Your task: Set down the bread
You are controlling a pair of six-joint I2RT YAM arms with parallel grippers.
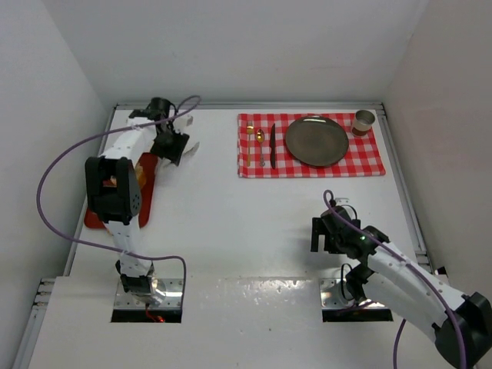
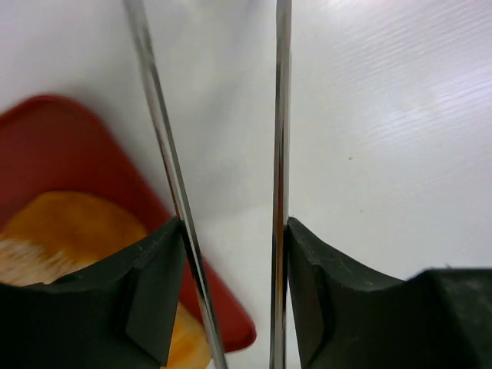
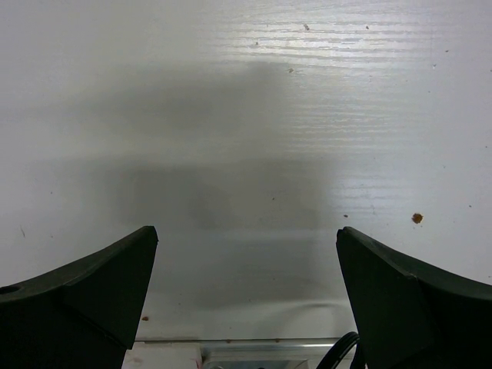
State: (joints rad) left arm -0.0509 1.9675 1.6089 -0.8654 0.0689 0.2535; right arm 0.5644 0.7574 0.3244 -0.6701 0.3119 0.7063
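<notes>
One golden-orange piece of bread (image 2: 69, 238) lies in a red tray (image 2: 69, 138) at the lower left of the left wrist view. Which piece it is I cannot tell. In the top view the tray (image 1: 147, 175) is mostly hidden under my left arm, with a bit of orange (image 1: 113, 182) showing. My left gripper (image 1: 173, 148) grips a pair of metal tongs (image 2: 280, 115), one blade against each finger, held just right of the tray's far end. The tong blades stand apart and empty. My right gripper (image 1: 327, 234) is open and empty over bare table.
A red-checked cloth (image 1: 369, 157) at the back right carries a dark round plate (image 1: 317, 141), a knife (image 1: 272, 144), a fork and spoon (image 1: 260, 146), and a cup (image 1: 364, 121). White walls enclose the table on three sides.
</notes>
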